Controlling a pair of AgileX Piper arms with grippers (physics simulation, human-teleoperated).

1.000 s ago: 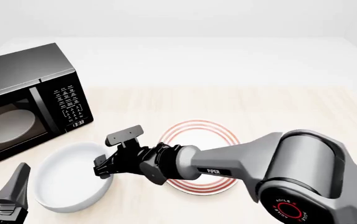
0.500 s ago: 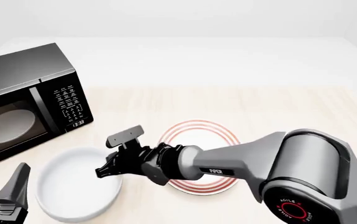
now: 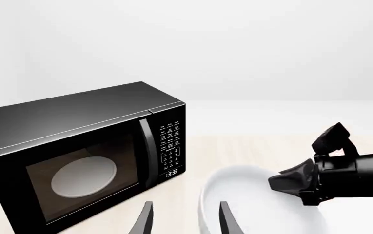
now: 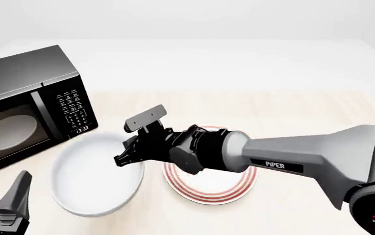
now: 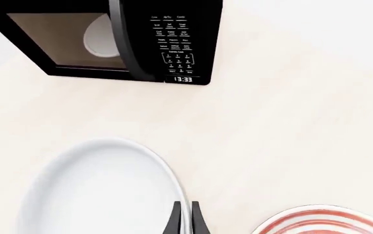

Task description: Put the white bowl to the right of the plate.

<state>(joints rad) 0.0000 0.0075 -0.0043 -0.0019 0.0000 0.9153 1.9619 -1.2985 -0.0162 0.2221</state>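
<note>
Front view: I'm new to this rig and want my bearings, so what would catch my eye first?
The right arm sweeps across the middle, its right gripper pinching the near-right rim of the white bowl, which looks tilted and lifted at that side. Beside it to the right lies the plate with red rings, partly under the arm. A black microwave sits at far left, clock lit.

The white bowl (image 4: pixel 95 178) is plain glossy white; the plate (image 4: pixel 208 183) is white with concentric red rings. The microwave (image 4: pixel 27 105) is black with a pale turntable disc. The tabletop (image 4: pixel 292 117) is pale wood-grain; the right pincer (image 4: pixel 123 160) is black
</note>
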